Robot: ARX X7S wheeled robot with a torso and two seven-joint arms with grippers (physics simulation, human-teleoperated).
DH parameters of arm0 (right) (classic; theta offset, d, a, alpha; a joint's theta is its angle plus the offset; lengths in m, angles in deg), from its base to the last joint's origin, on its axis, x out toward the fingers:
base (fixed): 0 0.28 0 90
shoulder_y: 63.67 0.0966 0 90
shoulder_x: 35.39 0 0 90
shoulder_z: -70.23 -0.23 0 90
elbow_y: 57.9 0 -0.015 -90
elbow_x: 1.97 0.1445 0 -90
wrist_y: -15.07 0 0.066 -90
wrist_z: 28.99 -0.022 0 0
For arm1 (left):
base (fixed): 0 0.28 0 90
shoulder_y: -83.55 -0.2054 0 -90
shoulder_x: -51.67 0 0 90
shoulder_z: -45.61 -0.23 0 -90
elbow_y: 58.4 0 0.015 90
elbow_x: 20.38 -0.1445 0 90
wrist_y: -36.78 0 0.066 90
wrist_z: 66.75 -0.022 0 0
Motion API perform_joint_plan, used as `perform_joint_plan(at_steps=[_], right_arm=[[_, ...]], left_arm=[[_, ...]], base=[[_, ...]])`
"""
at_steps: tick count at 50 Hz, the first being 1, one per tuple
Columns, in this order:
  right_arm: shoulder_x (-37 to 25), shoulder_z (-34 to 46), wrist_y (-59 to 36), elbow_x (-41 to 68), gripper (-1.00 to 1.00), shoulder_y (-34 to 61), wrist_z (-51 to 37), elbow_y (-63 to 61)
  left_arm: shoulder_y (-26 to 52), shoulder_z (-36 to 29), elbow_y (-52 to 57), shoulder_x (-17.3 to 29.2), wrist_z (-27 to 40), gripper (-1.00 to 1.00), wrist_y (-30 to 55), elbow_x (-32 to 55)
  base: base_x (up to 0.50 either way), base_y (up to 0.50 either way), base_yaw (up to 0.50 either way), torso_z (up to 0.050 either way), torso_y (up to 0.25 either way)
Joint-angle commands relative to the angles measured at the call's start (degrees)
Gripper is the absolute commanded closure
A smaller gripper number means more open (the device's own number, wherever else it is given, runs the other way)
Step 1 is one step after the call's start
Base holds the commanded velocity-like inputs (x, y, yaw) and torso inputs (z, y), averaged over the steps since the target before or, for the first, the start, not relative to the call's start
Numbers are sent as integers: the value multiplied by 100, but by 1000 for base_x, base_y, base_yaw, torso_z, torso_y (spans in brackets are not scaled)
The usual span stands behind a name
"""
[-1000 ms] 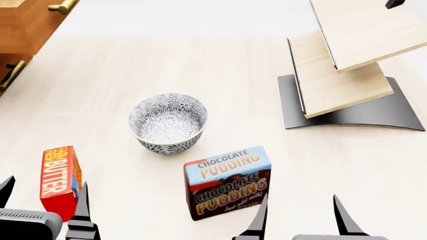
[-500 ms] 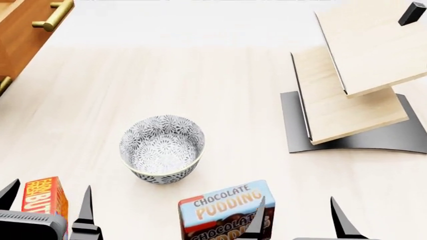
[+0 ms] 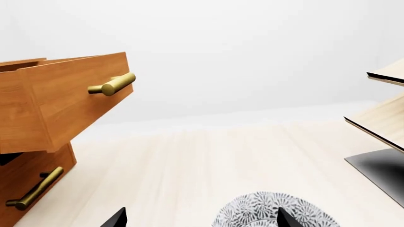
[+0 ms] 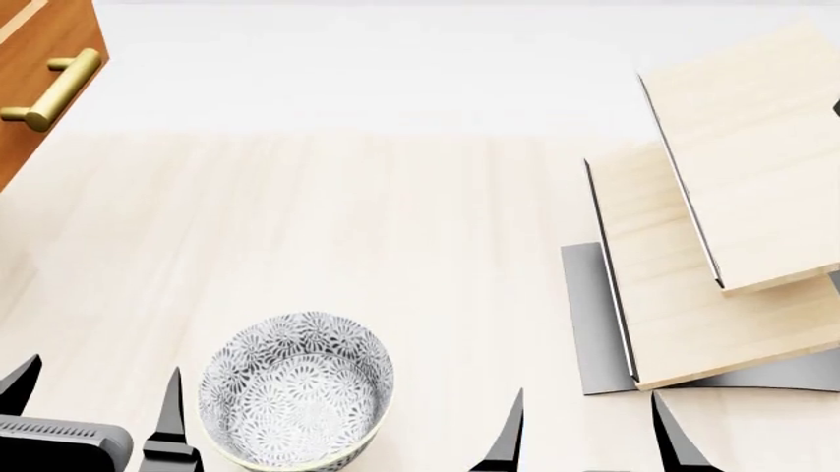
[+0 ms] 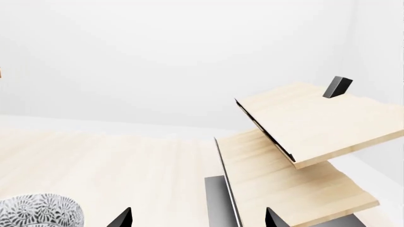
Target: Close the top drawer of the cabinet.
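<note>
Left gripper (image 4: pixel 94 398) hangs wide open, empty, top drawer (image 3: pixel 63 101) far ahead to its left, still pulled out. Butter and pudding boxes have slid from view; approach underway.

You have open tabletop (image 4: pixel 368 226) running from your grippers toward the cabinet (image 3: pixel 31 184) at the far left, with bare wood along that whole stretch. The patterned bowl (image 4: pixel 295 398) sits just beside your left gripper (image 4: pixel 94 393), between the two grippers, and blocks a straight push forward from the middle. On your right, the slanted shelf rack (image 4: pixel 735 246) stands ahead of the right gripper (image 4: pixel 591 428), its boards overhanging the black base. The top drawer (image 3: pixel 63 99) juts out over the lower drawer front (image 3: pixel 35 189), with clear air before its handle (image 3: pixel 112 85).
</note>
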Motion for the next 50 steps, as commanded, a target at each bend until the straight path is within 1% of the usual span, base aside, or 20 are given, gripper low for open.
perform_joint_plan(at_steps=[1,7,12,46,50], right_arm=[[-17,34,15,-1,-100,-10,-36,29],[-19,24,50,17,-100,-6,-53,39],[-34,28,97,32,-100,-3,-45,49],[-82,97,198,69,-100,-5,-108,131],[-75,128,215,51,-100,20,-119,179]], left_arm=[[-31,0,-40,10,14,-100,-50,45],[-26,-32,-69,21,23,-100,-77,40],[-11,-51,-78,30,32,-100,-73,48],[57,-113,-222,93,69,-100,-149,96],[242,-132,-440,101,-10,-100,-147,123]], base=[[0,0,0,0,0],[25,0,0,0,0],[297,0,0,0,0],[499,0,0,0,0],[113,0,0,0,0]])
